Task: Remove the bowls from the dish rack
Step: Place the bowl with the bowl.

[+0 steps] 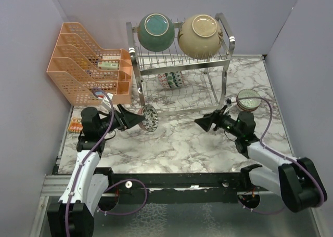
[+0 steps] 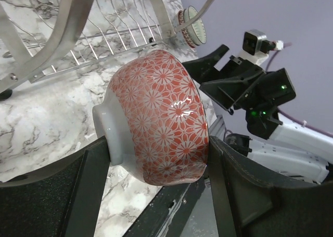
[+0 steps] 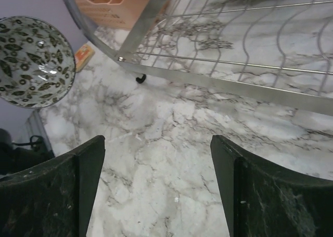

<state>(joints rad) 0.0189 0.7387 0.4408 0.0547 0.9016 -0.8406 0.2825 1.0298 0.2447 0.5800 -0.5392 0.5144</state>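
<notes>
The silver wire dish rack (image 1: 179, 65) stands at the back centre. A teal bowl (image 1: 155, 31) and a cream bowl (image 1: 200, 36) sit on its top tier. Small patterned bowls (image 1: 170, 79) stand on edge on its lower tier. My left gripper (image 1: 147, 117) (image 2: 156, 164) is shut on a small red flower-patterned bowl (image 2: 161, 120), held on its side above the table in front of the rack. Its leaf-patterned inside shows in the right wrist view (image 3: 32, 61). My right gripper (image 1: 202, 122) (image 3: 156, 164) is open and empty, low over the marble, facing the held bowl.
A stack of two small bowls (image 1: 248, 99) (image 2: 192, 33) sits on the marble table (image 1: 177, 143) right of the rack. An orange mesh organizer (image 1: 88, 65) stands at the back left. The rack's lower frame (image 3: 223, 83) is close ahead of my right gripper.
</notes>
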